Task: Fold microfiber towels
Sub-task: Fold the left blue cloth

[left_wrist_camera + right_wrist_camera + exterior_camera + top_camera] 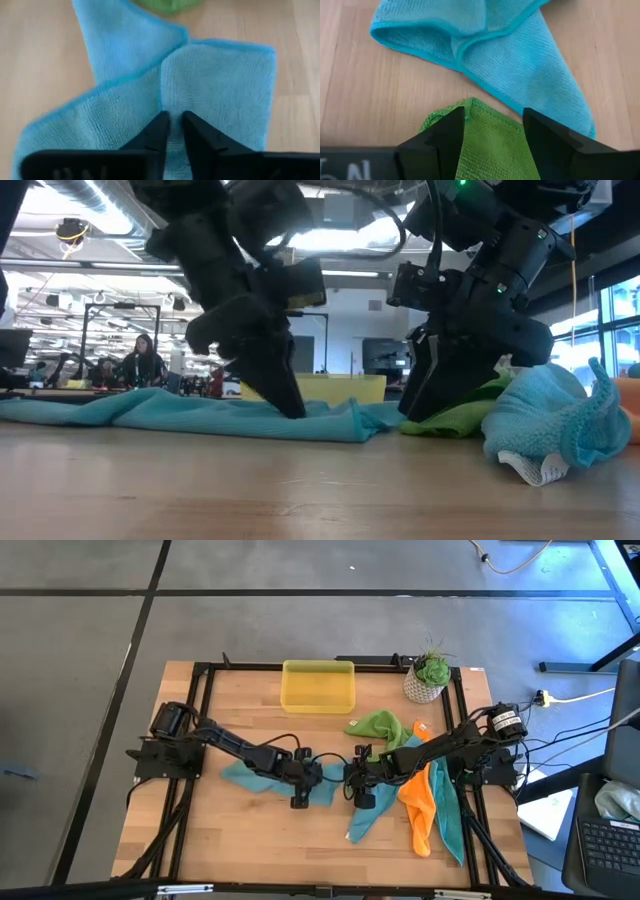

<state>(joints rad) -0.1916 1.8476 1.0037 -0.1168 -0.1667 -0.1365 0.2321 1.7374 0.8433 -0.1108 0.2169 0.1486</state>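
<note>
Clearly, little is done: no towel is seen neatly folded. The left pincer (172,131) is nearly closed, pinching a teal towel (200,80) lying rumpled mid-bench (230,840). The right pincer (492,135) is held open over the lime green towel (490,145). An orange towel (418,802) and another teal towel (448,815) are left crumpled at the right.

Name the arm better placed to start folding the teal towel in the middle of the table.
Left. Its gripper is already down on the teal towel, fingers nearly closed on the cloth. The right gripper hangs open over the green towel instead.
</note>
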